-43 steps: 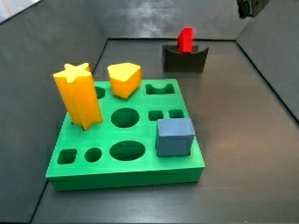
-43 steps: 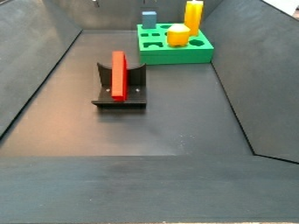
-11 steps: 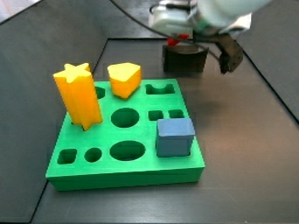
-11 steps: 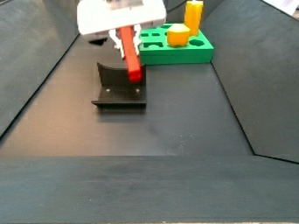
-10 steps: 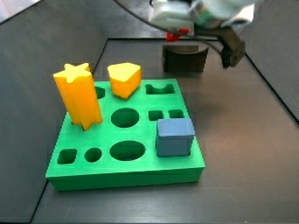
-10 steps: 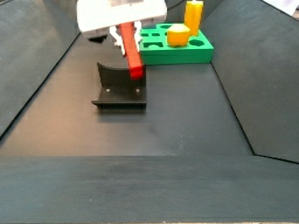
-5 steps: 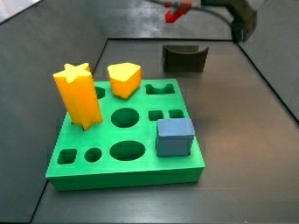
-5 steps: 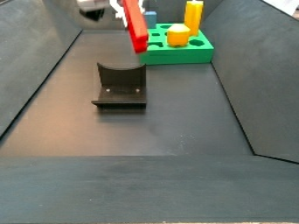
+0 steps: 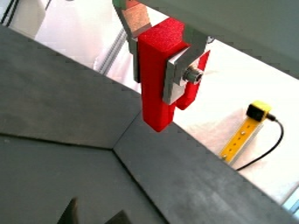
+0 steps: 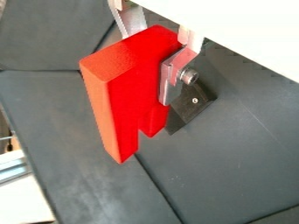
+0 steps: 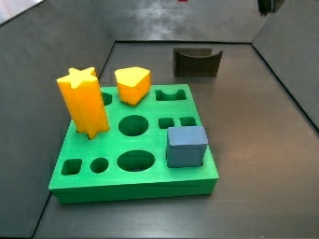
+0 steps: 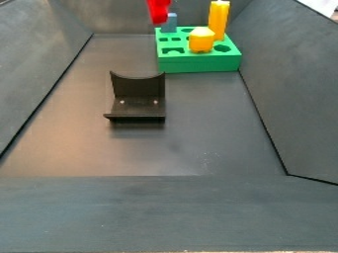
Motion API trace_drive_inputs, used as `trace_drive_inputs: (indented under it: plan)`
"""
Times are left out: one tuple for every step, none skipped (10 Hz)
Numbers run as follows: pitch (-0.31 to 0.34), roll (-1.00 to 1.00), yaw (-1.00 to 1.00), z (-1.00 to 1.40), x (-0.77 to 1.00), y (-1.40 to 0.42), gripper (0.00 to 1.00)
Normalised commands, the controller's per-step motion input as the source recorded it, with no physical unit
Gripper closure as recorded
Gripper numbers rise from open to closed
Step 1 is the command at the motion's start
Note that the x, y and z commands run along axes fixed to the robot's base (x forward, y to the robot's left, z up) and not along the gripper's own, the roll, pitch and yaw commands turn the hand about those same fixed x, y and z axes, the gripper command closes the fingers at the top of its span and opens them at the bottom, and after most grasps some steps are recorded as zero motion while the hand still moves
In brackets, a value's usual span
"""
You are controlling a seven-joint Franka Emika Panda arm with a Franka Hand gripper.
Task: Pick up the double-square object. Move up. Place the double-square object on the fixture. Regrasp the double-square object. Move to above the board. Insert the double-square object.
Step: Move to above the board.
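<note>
Since half a second ago I have risen: my claw and most of the double-square object have left both side views, and only the red lower end of the piece shows at the upper edge of a side view, above and behind the fixture. The fixture now stands bare on the dark floor, its notch unoccupied.

My claw is clenched on the double-square object: in both wrist views the silver fingers press its upper part from either side, and the block hangs below them (notch visible along one edge). It touches nothing else.

The board keeps its yellow star prism, second yellow piece and blue cube. My arm is cut off in both side views.
</note>
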Motion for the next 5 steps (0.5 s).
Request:
trace_drive_inputs:
  plan:
    - [-0.031,-0.04,-0.10,1.00,-0.12,-0.05,1.00]
    - [-0.010,-0.04,-0.10,1.00,-0.12,-0.04,1.00]
    - [0.033,-0.06,-0.08,1.00,-0.11,-0.03,1.00]
    - [0.050,-0.06,-0.07,1.00,-0.11,-0.02,1.00]
    - [0.069,-0.07,-0.04,0.78,-0.09,-0.01,1.00]
